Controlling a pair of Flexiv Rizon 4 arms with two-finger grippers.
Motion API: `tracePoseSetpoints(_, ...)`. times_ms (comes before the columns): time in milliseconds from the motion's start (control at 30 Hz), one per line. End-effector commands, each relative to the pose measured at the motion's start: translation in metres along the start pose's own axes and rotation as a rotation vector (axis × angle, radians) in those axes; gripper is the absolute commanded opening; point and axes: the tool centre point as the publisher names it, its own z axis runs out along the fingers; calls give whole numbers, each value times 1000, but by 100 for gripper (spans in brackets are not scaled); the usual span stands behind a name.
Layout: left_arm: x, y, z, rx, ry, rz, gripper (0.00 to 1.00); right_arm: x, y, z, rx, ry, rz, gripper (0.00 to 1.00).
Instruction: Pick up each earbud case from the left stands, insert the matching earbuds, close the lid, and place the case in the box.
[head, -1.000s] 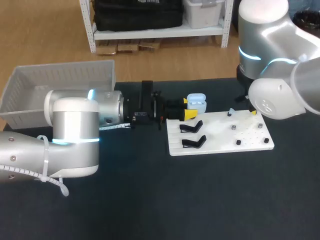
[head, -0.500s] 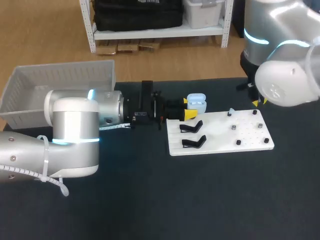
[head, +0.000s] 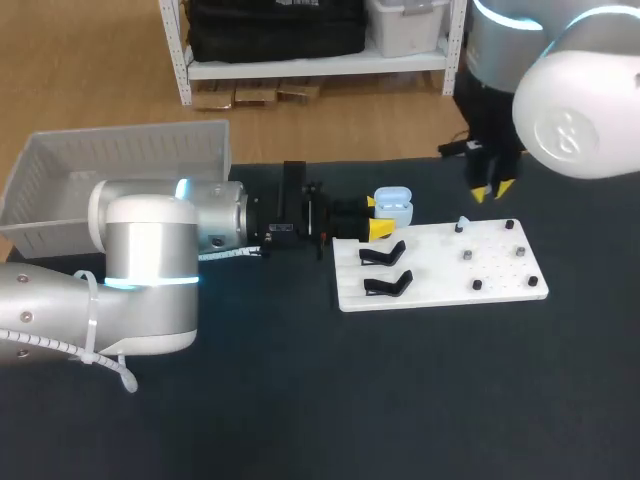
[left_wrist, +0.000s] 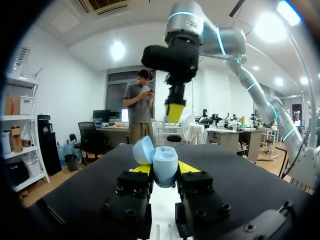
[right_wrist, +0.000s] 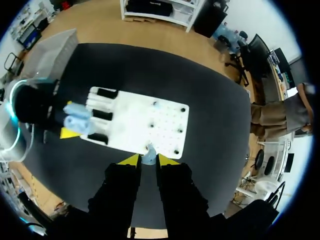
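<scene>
- The dark table (head: 300, 400) holds everything.
- My left arm (head: 150, 270) lies low across the table from the left side.
- My right arm (head: 575, 100) hangs high over the far right corner.
- The pale box (head: 120, 150) sits at the far left, behind the left arm.
- The white board (head: 440, 275) lies flat, right of the middle.
- The left gripper (left_wrist: 165, 167) is at the far left corner of the board. It squeezes the light blue earbud case (left_wrist: 159, 162) from both sides. The case's lid is open, and the case is up off the table.
- The right gripper (right_wrist: 148, 161) points down, above the far right part of the board and not touching it. Its fingers are close together and pinch a tiny blue earbud (right_wrist: 148, 158).
- Two black stands (head: 385, 255) sit on the left part of the board, just beside the held case.
- A small blue piece (head: 461, 224) stands at the board's far edge.
- A few little dark pegs (head: 520, 250) dot the right part of the board.
</scene>
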Motion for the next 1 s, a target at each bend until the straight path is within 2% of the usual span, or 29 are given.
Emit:
tracePoseSetpoints(33,1,-2,0,-7,-5,4,0,22,15,-20,-12,-25,-1,0)
tracePoseSetpoints(633,1,-2,0,-7,-5,4,0,25,20,-22,-26,-40,13,0)
tracePoseSetpoints(733,1,-2,0,-7,-5,4,0,15,35,-31,-6,-34,162,0)
tracePoseSetpoints(867,1,-2,0,-7,-5,4,0,4,54,-43,-33,2,352,0)
tracePoseSetpoints(1000,1,-2,0,-7,-5,4,0,-2,60,-42,-37,20,474,0)
